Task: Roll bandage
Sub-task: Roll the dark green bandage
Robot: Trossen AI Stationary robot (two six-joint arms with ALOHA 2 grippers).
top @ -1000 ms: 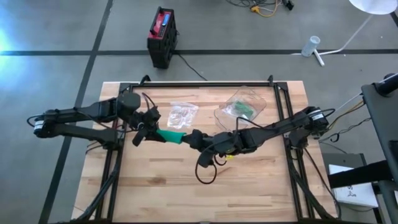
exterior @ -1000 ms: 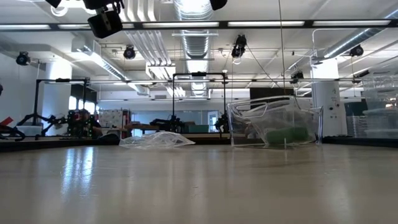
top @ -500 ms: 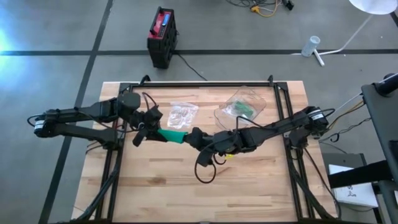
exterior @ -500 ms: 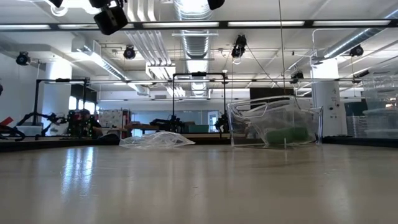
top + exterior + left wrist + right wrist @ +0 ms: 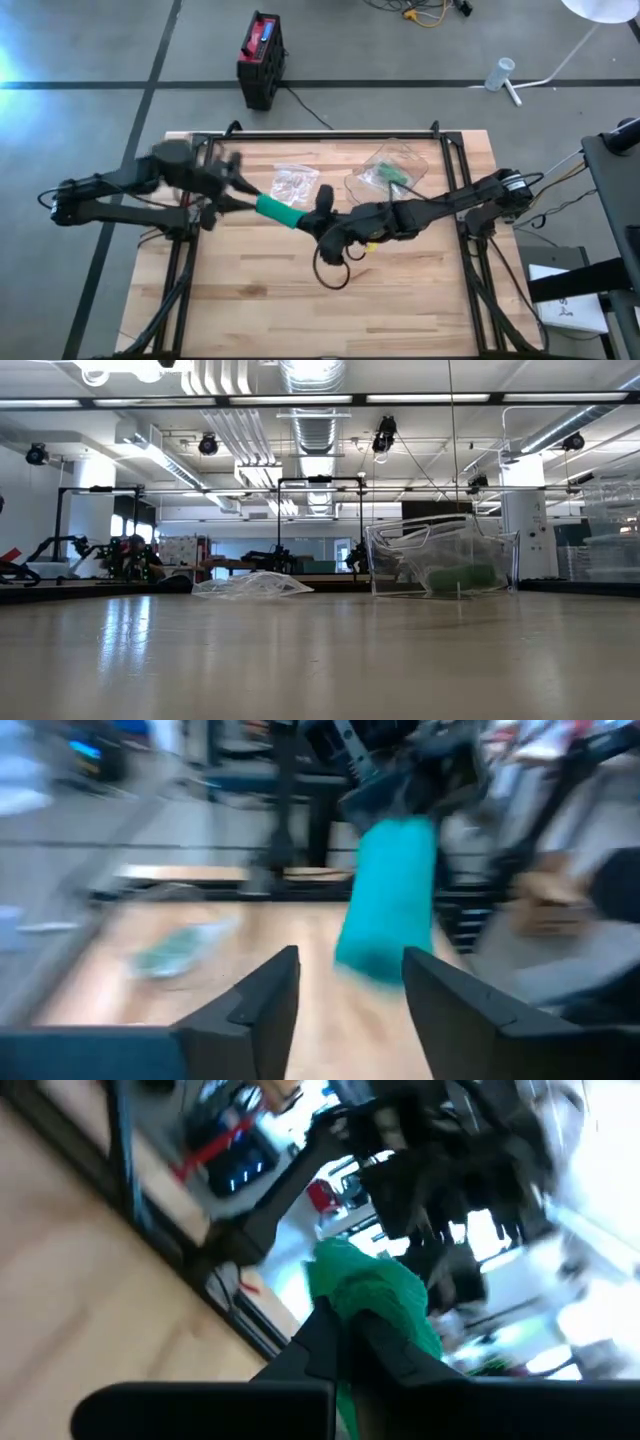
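A green rolled bandage (image 5: 278,212) hangs in the air over the middle of the table. My right gripper (image 5: 316,220) comes in from the table's right and is shut on the bandage's right end. My left gripper (image 5: 238,192) stands open just left of the bandage's other end. In the left wrist view the bandage (image 5: 388,900) lies a little ahead of the spread fingers, with nothing between them. Neither gripper shows in the low view. My right gripper pinches the right end of the bandage (image 5: 372,1295) between its two fingers (image 5: 330,1335). The fingers come nearly level from the table's right and lie along the roll. The bandage is lifted clear of the table and sticks out toward my left gripper.
A clear plastic bag (image 5: 293,183) with small items lies at the back, left of centre. A clear plastic container (image 5: 390,172) holding another green roll stands at the back right. Both also show in the low view, the bag (image 5: 250,585) and the container (image 5: 440,565). A black cable loop (image 5: 332,270) hangs under the right arm.
My left gripper has opened by the bandage's left end and has risen out of the low view, rolling its wrist. My right gripper has rolled its wrist and keeps the bandage, which stays lifted and has shifted slightly toward the far edge.
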